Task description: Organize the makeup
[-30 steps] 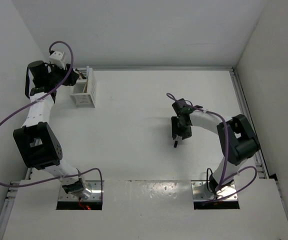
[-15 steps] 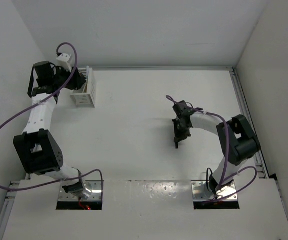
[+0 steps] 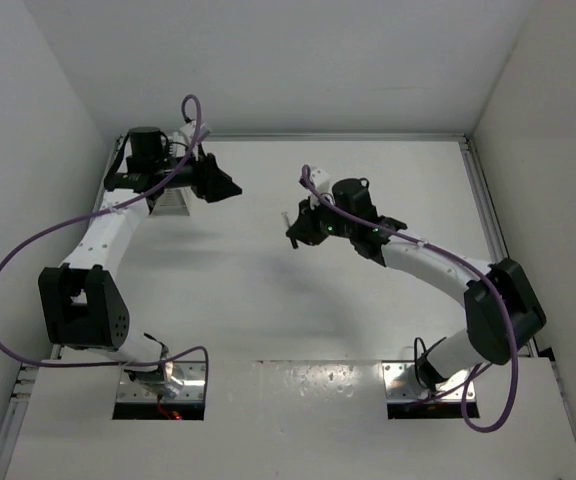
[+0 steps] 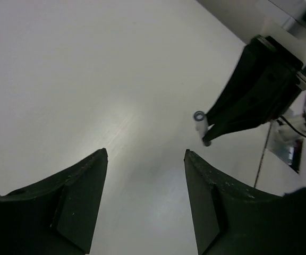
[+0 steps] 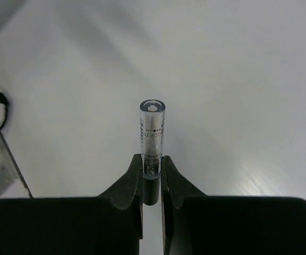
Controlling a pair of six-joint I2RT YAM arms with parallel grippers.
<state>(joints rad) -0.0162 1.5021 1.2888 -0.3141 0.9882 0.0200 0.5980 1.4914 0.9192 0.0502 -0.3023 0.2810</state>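
My right gripper [image 5: 152,166] is shut on one makeup stick [image 5: 152,135], a slim clear tube with printed letters and a dark lower end, which sits crosswise at the fingertips, an end sticking out on each side. In the top view this gripper [image 3: 295,230] is held above the table's middle and faces left. My left gripper [image 3: 220,188] faces it from the left with a gap between them. In the left wrist view my left gripper [image 4: 145,154] is open and empty, and the right gripper's fingers [image 4: 248,101] show at upper right with the stick [image 4: 201,127]. Other makeup sticks are not in view.
The white slatted holder [image 3: 174,203] stands at the back left, mostly hidden behind my left arm. A metal rail [image 3: 488,220] runs along the table's right edge. White walls close in the back and both sides.
My left gripper has swung away from the holder to the right, over the table. My right gripper has risen from the table with the stick and moved up and left towards it.
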